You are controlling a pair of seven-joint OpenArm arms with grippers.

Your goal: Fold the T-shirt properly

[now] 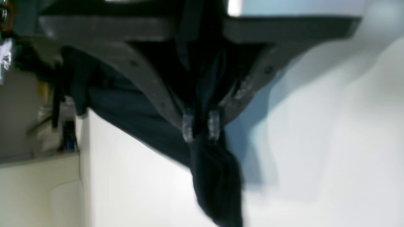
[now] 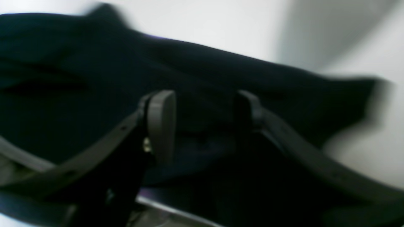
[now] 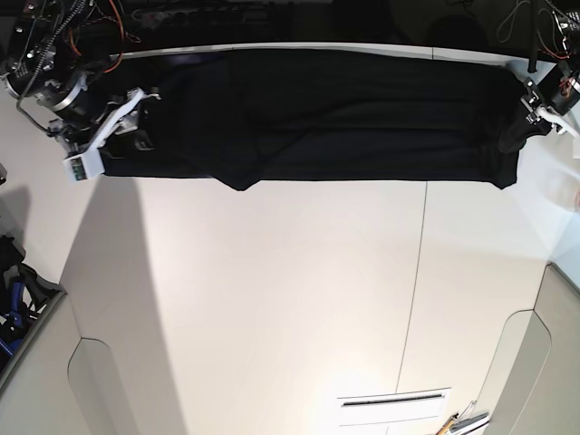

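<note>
The black T-shirt (image 3: 317, 109) lies stretched in a long band along the far edge of the white table (image 3: 272, 299), plain side showing. At its right end in the base view, my left gripper (image 3: 526, 122) grips it. The left wrist view shows that gripper (image 1: 201, 127) shut on a bunch of the cloth (image 1: 217, 183), which hangs below the fingertips. My right gripper (image 3: 136, 131) is at the shirt's other end. In the right wrist view its jaws (image 2: 205, 116) stand wide apart over the dark cloth (image 2: 94, 63), which is blurred.
A thin seam (image 3: 421, 272) runs front to back across the table. A white slotted label (image 3: 394, 406) lies near the front edge. Both front corners have rounded cut-outs. Blurred clutter (image 1: 63, 135) stands beyond the table's edge in the left wrist view.
</note>
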